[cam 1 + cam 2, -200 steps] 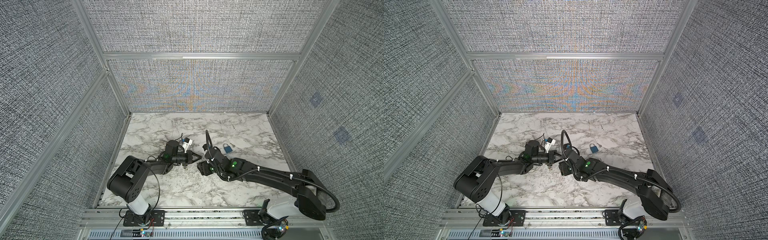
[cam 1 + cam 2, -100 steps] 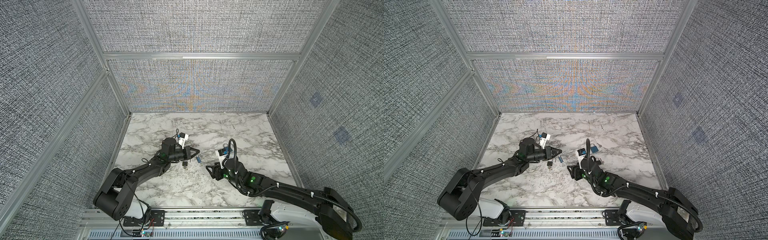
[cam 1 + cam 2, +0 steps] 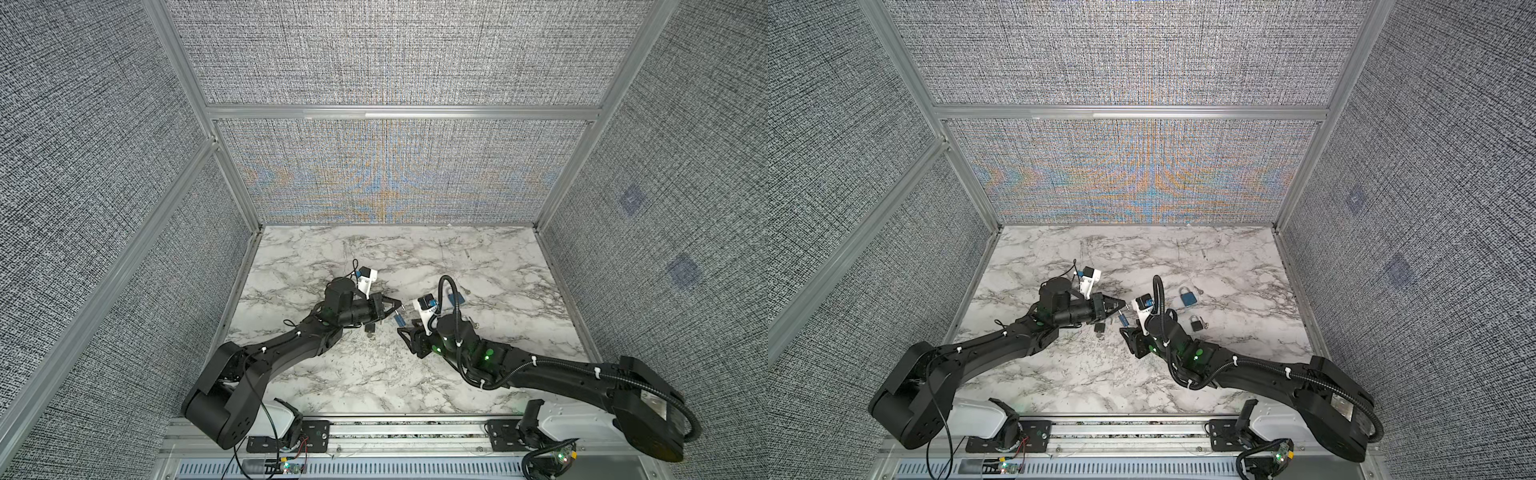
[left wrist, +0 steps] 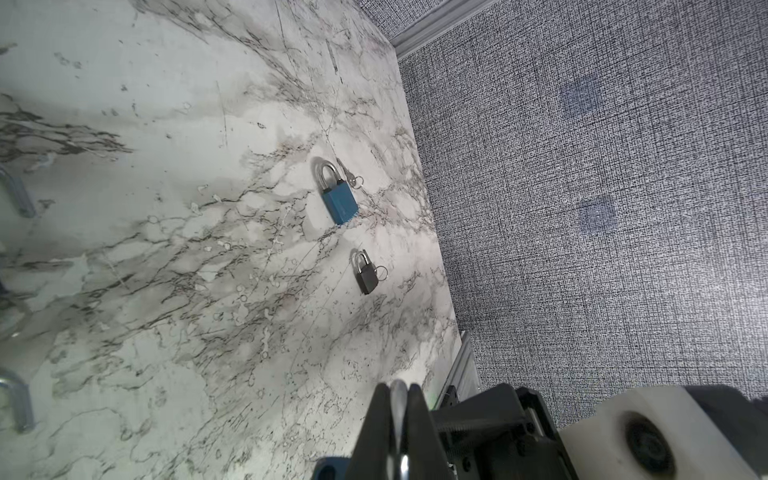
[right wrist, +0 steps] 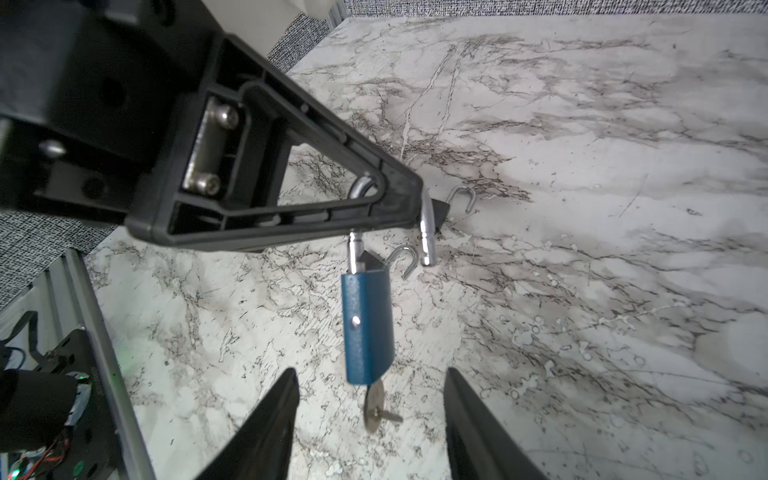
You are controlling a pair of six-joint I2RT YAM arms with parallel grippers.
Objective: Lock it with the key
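A blue padlock (image 5: 368,324) hangs from its open silver shackle (image 5: 426,232), and my left gripper (image 4: 397,388) is shut on that shackle. A silver key (image 5: 374,405) sticks out of the padlock's underside. My right gripper (image 5: 370,374) is open, one finger on each side of the key and the lock's lower end, touching neither. In both top views the left gripper (image 3: 397,309) (image 3: 1122,308) holds the small blue padlock (image 3: 400,331) (image 3: 1123,320) above the marble. The right gripper (image 3: 405,332) (image 3: 1126,332) sits just in front of it.
A second blue padlock (image 3: 1187,298) (image 4: 338,203) and a small black padlock (image 3: 1196,323) (image 4: 368,276) lie shut on the marble table (image 3: 1084,382), right of centre. A black padlock (image 3: 1099,328) (image 5: 440,208) with an open shackle lies under the left gripper. Fabric walls enclose the table.
The right gripper drew back to the right, then came in again toward the hanging padlock, its jaws somewhat narrower. The left arm has risen and stays shut on the shackle.
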